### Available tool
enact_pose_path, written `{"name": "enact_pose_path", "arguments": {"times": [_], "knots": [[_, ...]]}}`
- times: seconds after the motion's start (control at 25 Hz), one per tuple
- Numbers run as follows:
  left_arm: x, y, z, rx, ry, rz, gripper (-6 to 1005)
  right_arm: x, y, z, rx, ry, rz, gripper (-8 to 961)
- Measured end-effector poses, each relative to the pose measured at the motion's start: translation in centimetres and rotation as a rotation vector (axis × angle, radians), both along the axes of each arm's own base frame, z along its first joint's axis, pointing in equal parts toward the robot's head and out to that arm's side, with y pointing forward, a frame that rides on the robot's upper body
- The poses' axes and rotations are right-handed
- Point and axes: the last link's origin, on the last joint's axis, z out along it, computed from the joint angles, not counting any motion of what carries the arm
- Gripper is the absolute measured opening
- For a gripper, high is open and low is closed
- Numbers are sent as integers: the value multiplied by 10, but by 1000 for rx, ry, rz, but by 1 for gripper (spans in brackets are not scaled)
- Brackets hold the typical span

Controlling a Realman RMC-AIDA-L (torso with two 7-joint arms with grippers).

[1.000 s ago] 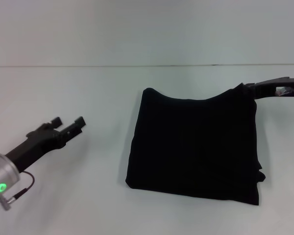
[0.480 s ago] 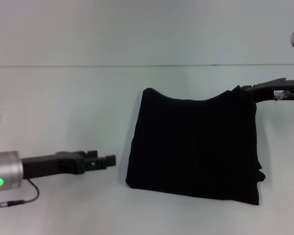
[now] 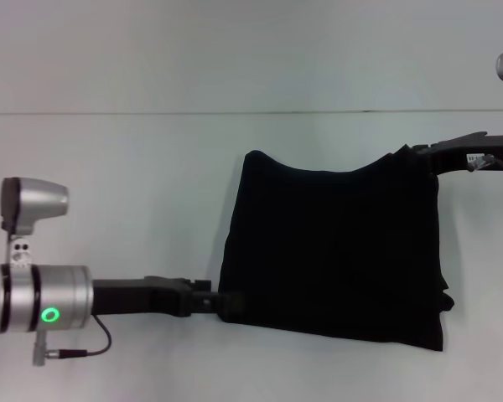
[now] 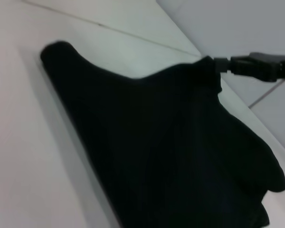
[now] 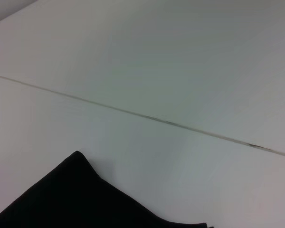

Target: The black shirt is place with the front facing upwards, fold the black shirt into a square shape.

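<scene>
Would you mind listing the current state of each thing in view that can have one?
black shirt: folded into a rough rectangle, lying on the white table, far right corner lifted, lettering not visible.
left gripper: low at the shirt's near left corner, touching its edge.
right gripper: at the shirt's far right corner, holding it raised.

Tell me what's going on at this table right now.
A two-armed robot is folding a black shirt, which lies folded into a rough rectangle on the white table. The right gripper is at the shirt's far right corner, which is lifted slightly. The left gripper is at the near left corner.
</scene>
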Motion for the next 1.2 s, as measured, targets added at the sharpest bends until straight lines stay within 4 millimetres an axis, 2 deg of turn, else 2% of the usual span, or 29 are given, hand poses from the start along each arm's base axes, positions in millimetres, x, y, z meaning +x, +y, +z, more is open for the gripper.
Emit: {"name": "enact_pose_path", "arguments": {"times": [0.28,0.84,0.96,1.2], "knots": [[4,1,-14,-52,56,15,892,-1,0,-1,-6,-6,7,21],[6,6,-17,-40,70,23,883,0,-1,-3,-12,-6,9,21],[10,6,-20,-46,67,14,770,1,-1,-3,-12,-5,6,21],[13,8,-26,-51,72,16,741,1,-2,-3,-11,3,5,20]]}}
